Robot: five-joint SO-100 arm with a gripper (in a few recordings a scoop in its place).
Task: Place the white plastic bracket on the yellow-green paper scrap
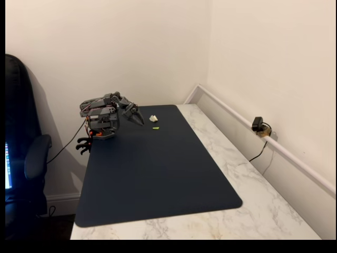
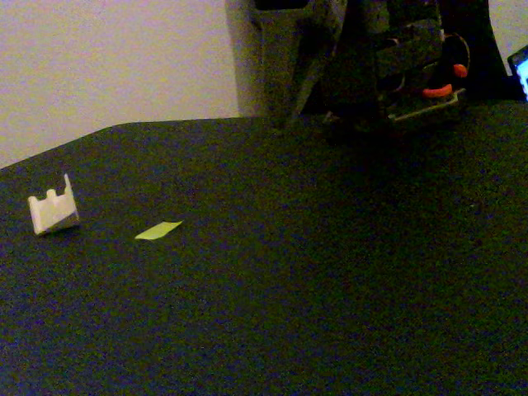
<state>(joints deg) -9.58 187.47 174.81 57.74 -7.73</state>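
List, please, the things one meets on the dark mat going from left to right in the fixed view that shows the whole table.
Robot arm → gripper, pointing right → white plastic bracket → yellow-green paper scrap, a little nearer the camera and apart from the bracket. All lie on the dark mat.

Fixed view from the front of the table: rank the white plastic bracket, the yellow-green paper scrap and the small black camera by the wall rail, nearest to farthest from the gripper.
1. White plastic bracket, just right of the gripper on the dark blue mat.
2. Yellow-green paper scrap, slightly farther, below-right of the bracket.
3. Small black camera, far right by the wall rail, off the mat.
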